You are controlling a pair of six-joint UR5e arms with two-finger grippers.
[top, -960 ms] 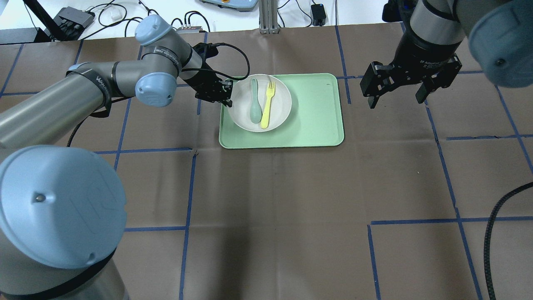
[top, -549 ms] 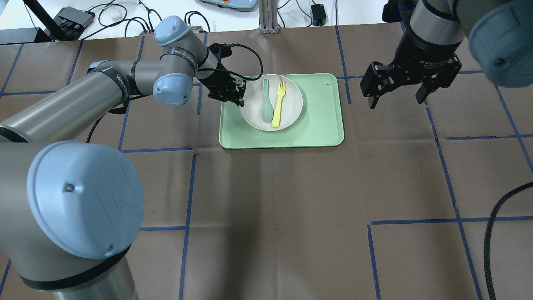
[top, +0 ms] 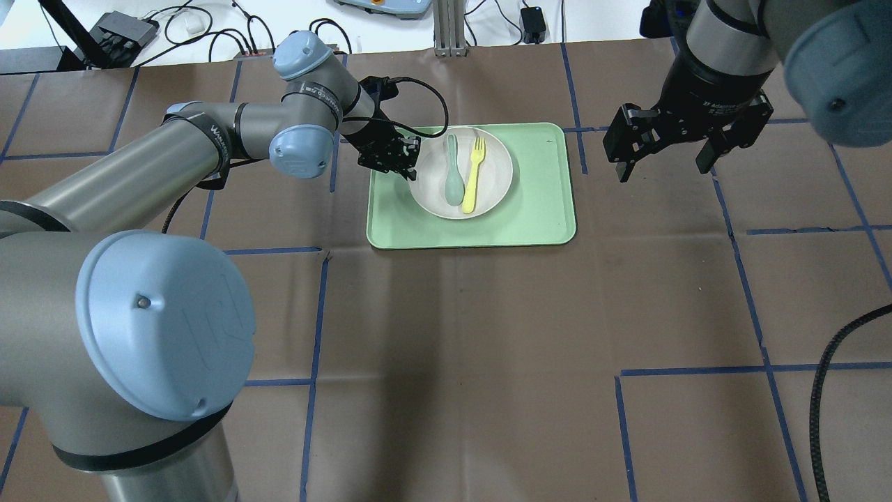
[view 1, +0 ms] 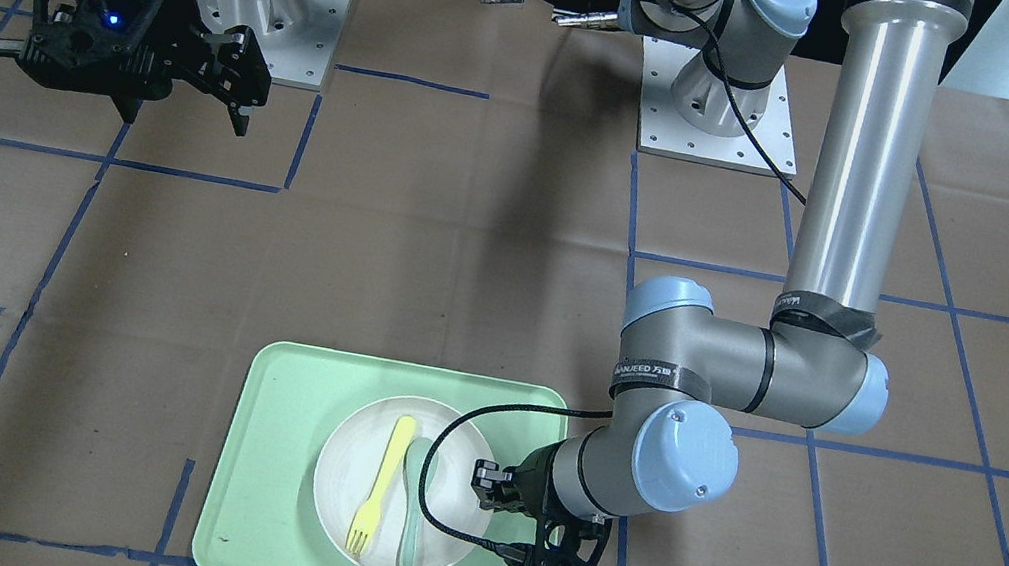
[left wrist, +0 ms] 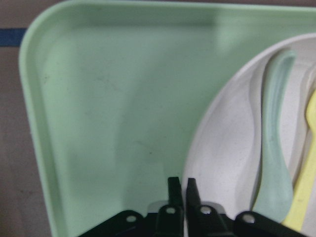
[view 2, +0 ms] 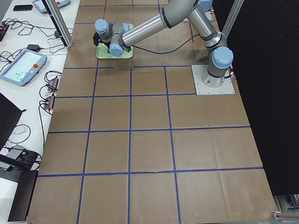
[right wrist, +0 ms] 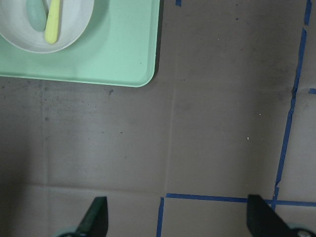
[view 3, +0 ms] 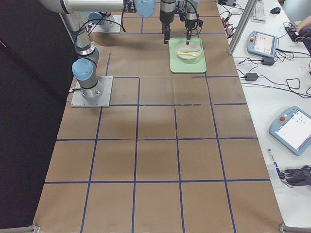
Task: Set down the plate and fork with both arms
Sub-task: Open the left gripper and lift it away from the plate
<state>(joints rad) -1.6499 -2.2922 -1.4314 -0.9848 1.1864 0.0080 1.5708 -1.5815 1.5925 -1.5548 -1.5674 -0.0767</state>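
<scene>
Precariously pinched: plate held by one edge on the tray

Two robot arms work over a mint-green tray (top: pixel 536 195). An off-white plate (top: pixel 496 187) sits on the tray, toward the end nearest the left arm. A yellow fork (top: pixel 473 178) and a grey-green spoon (top: pixel 453 178) lie side by side in the plate. The left gripper (left wrist: pixel 180 186) reaches in low over that end of the tray, its jaws nearly closed on the plate's rim. The right gripper (top: pixel 662 167) hangs above the table beyond the tray's opposite end, well apart from it, jaws spread wide and empty.

The likely trouble is the grip: a thin pinch on one side of the rim. If the plate is lifted, it may tip or slip free, and the loose fork and spoon could slide off. Fork and spoon lie almost touching, so a reach for the fork may nudge or catch the spoon.

The tray rests on a table (top: pixel 453 335) covered in brown paper marked with blue tape lines. Beyond the tray's far edge runs a white bench with cables (top: pixel 202 24). Control tablets lie on side benches.
</scene>
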